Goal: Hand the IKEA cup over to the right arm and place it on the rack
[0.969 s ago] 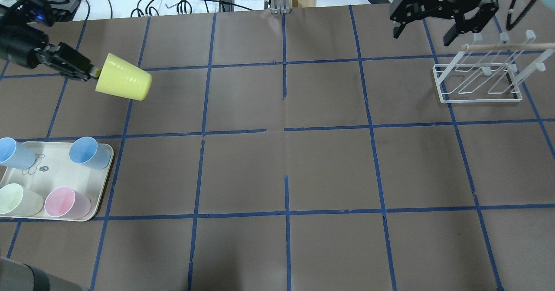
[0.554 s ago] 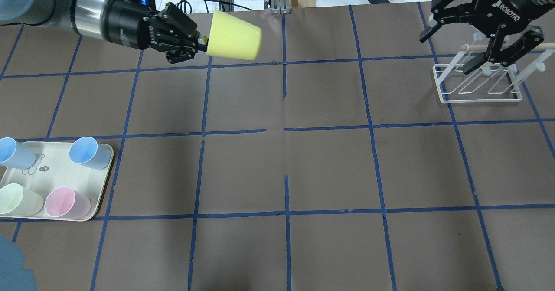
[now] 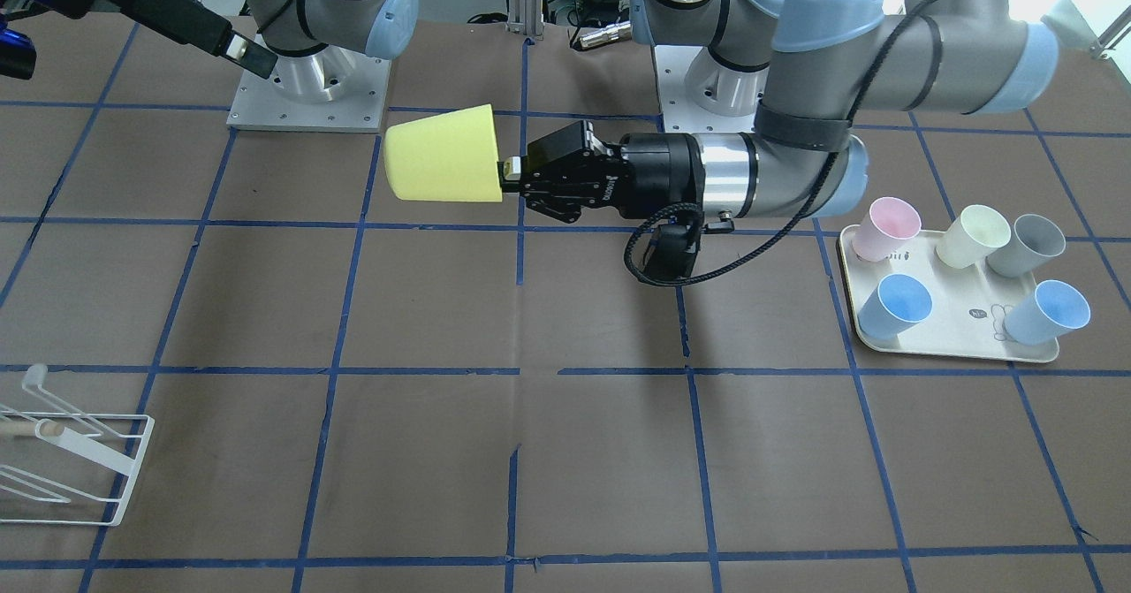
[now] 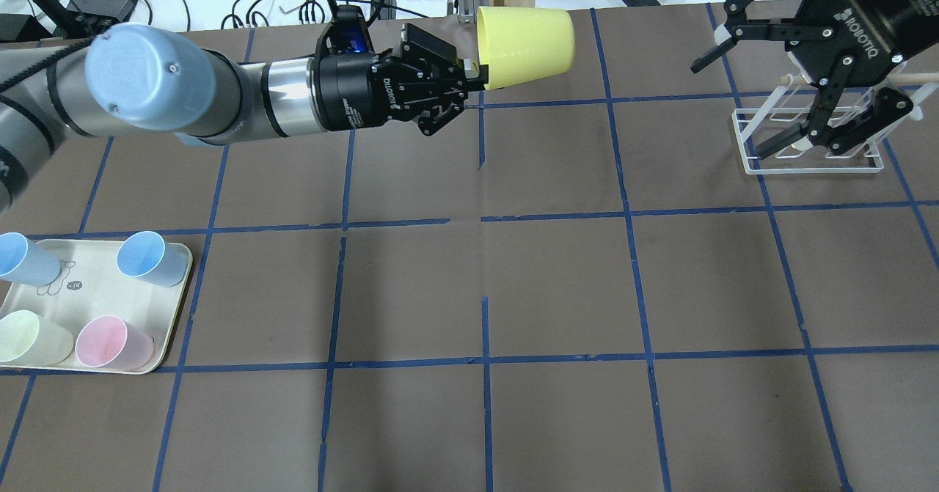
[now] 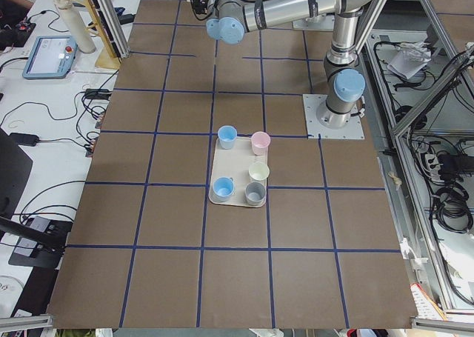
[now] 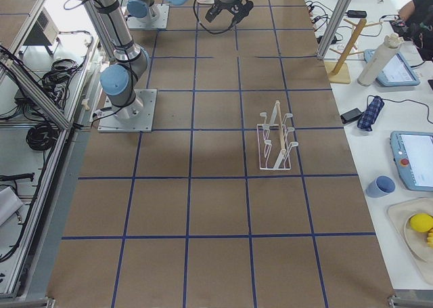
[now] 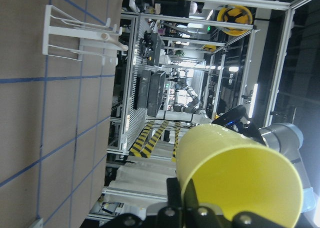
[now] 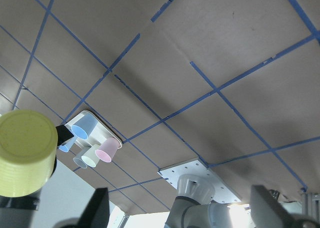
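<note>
The yellow IKEA cup (image 4: pixel 524 46) hangs on its side above the back middle of the table, base toward the robot's right. My left gripper (image 4: pixel 473 75) is shut on its rim; it also shows in the front view (image 3: pixel 508 178), with the cup (image 3: pixel 442 153) to its left. The left wrist view looks into the cup's mouth (image 7: pixel 240 183). My right gripper (image 4: pixel 728 108) is open and empty, raised over the table, well to the side of the white wire rack (image 4: pixel 807 171), less than one grid square from the cup. The right wrist view shows the cup's base (image 8: pixel 25 153).
A cream tray (image 4: pixel 95 298) at the near left holds light blue, pale green and pink cups; the front view (image 3: pixel 959 315) also shows a grey one. The rack (image 3: pixel 71 452) stands at the table's right end. Cables lie behind the table's back edge.
My left arm has swung the cup from the far left to the back middle. My right gripper has turned and shifted above the table, staying open.
</note>
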Tool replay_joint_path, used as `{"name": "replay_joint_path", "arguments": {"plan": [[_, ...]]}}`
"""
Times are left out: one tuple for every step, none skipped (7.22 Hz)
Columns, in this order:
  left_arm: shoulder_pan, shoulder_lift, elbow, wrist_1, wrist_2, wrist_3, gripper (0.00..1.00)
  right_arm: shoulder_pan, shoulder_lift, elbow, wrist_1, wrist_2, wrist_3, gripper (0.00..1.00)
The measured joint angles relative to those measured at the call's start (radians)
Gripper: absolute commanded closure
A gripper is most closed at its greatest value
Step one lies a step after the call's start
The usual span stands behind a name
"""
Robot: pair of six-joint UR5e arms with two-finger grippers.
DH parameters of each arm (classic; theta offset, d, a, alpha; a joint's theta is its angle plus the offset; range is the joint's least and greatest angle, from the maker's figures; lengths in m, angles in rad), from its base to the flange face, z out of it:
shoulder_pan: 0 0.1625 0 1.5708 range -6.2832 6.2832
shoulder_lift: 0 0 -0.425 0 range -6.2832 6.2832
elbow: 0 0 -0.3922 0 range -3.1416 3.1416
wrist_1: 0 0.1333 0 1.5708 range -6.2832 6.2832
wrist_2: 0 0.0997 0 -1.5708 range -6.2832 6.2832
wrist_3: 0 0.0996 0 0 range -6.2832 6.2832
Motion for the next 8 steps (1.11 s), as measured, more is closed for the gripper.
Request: {"name": "replay_joint_path", "arguments": {"plan": [[-0.028, 0.012, -0.035, 0.001, -0.061, 0.028, 1.00, -0.001, -0.004, 0.001, 0.011, 0.025, 0.126, 0.00], [-0.052, 0.023, -0.062, 0.000, -0.106, 0.052, 1.00, -0.001, -0.003, 0.006, 0.015, 0.086, 0.286, 0.00], [-0.073, 0.032, -0.086, 0.000, -0.153, 0.072, 1.00, -0.002, 0.003, 0.012, 0.014, 0.159, 0.414, 0.00], [-0.093, 0.039, -0.100, 0.002, -0.194, 0.083, 1.00, -0.001, 0.015, 0.017, 0.013, 0.200, 0.481, 0.00], [-0.105, 0.043, -0.107, 0.004, -0.216, 0.087, 1.00, -0.002, 0.028, 0.020, 0.012, 0.219, 0.522, 0.00], [-0.114, 0.046, -0.110, 0.005, -0.224, 0.088, 1.00, -0.002, 0.054, 0.022, 0.003, 0.228, 0.551, 0.00], [-0.125, 0.052, -0.110, 0.005, -0.232, 0.088, 1.00, -0.004, 0.090, 0.023, -0.015, 0.239, 0.564, 0.00], [-0.135, 0.059, -0.111, 0.005, -0.243, 0.088, 1.00, -0.004, 0.117, 0.023, -0.035, 0.248, 0.570, 0.00]]}}
